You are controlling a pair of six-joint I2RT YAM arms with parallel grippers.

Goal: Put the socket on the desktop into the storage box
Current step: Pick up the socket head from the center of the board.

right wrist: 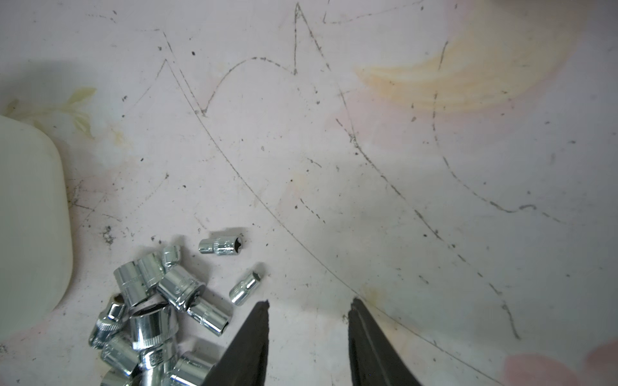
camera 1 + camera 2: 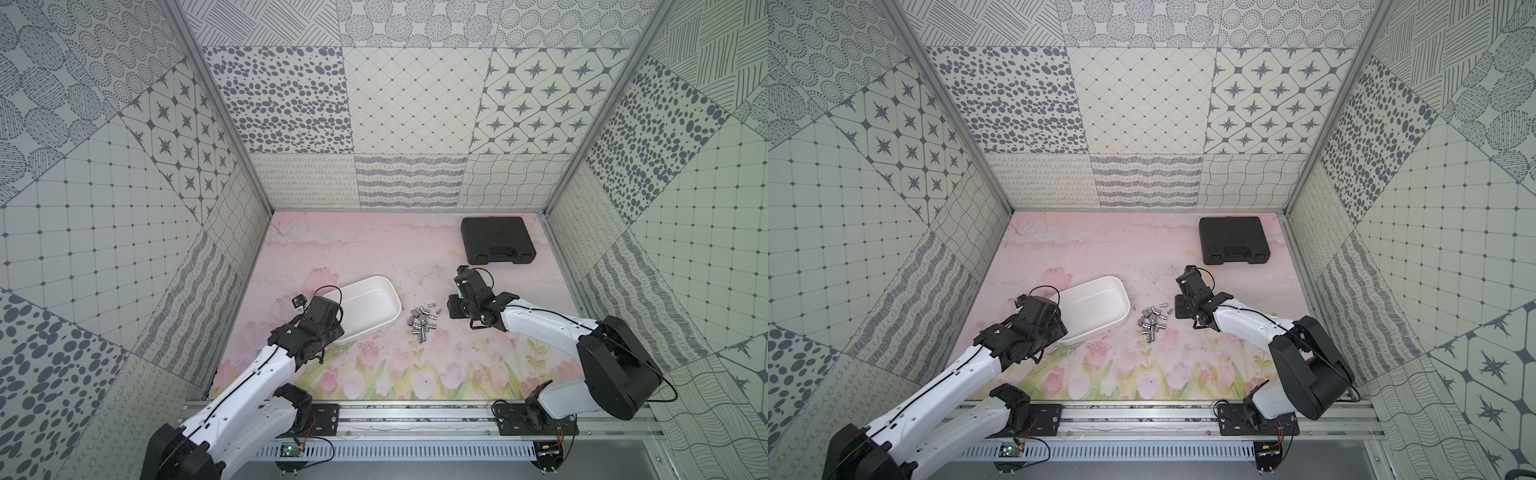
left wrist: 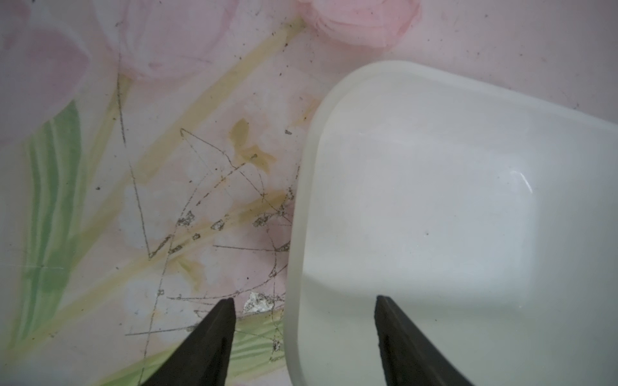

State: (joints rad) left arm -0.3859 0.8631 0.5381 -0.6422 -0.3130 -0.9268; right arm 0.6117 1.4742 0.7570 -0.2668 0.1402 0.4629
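Being catalogued in both top views: the desktop, on which the storage box is being shown left of centre; the sockets, being shown in a loose heap on the desktop just right of the box, outside it; a black case, far right. In the left wrist view the left gripper is being held released, nothing grasped, its fingers straddling the box's rim. In the right wrist view the right gripper is being held parted and empty above bare desktop, the heap lying just beside one finger.
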